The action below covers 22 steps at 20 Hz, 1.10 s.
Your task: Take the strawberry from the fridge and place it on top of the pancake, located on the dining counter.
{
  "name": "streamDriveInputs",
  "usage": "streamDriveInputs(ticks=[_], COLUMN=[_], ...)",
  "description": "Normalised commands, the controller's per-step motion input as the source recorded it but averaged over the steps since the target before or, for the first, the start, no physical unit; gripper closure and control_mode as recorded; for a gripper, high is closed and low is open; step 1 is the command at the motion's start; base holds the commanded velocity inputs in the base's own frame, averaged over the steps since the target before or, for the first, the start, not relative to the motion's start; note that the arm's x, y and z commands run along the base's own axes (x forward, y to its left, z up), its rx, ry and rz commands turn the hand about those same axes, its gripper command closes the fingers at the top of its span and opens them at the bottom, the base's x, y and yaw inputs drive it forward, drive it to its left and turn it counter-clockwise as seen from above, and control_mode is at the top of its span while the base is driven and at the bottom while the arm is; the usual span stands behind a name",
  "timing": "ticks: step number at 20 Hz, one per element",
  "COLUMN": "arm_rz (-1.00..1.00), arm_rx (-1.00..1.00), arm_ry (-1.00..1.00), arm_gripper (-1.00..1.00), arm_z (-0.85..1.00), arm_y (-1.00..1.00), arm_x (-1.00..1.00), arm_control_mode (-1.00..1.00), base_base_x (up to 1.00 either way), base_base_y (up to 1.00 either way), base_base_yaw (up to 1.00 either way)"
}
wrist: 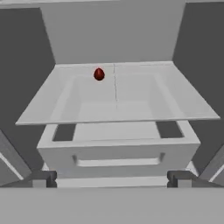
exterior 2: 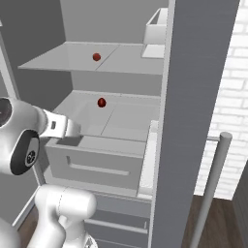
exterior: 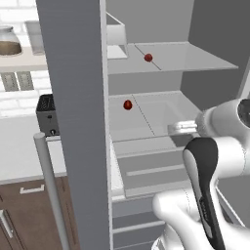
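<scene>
The fridge (exterior: 78, 97) stands open, its grey door edges framing the shelves (exterior 2: 198, 97). A small red egg-shaped strawberry (exterior: 127, 104) (exterior 2: 101, 102) (wrist: 99, 74) lies toward the back of the lower pale shelf. My gripper (exterior: 183, 128) (exterior 2: 72, 128) (wrist: 112, 180) hovers in front of that shelf, at the drawer's front edge, well short of the strawberry. Its fingers (wrist: 43, 178) are spread wide, open, with nothing between them. The pancake and the dining counter are out of view.
A rounder dark red fruit (exterior: 148, 57) (exterior 2: 96, 56) sits on the upper shelf, beside a white bin (exterior: 116, 36) (exterior 2: 156, 26). A pale drawer (wrist: 118, 153) juts out below the strawberry's shelf. Long door handles (exterior: 49, 185) (exterior 2: 213, 184) flank the opening. A black toaster (exterior: 47, 115) stands on the wall counter at left.
</scene>
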Motion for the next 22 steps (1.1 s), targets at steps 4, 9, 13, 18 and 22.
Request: streamDriveInputs(ticks=[4,9,13,18,22], arm_rz=[-0.01,0.0,0.0,0.0,-0.04], arm_rx=[0.0,0.0,0.01,0.0,0.01], arm_ry=[-0.48,-0.17,0.0,0.02,0.01], arm_gripper=[-1.0,-1.0,-1.0,-1.0,-1.0], arm_z=[0.99,0.93,0.85,0.47,0.0], arm_y=[0.1,0.11,0.0,0.0,0.02], arm_x=[0.06,0.01,0.0,0.03,0.6], arm_control_mode=[-1.0,-1.0,-1.0,-1.0,-1.0], base_base_x=[0.0,0.0,0.0,0.0,0.0], base_base_y=[0.0,0.0,0.0,0.0,0.0], base_base_yaw=[0.0,0.0,0.0,0.0,0.0])
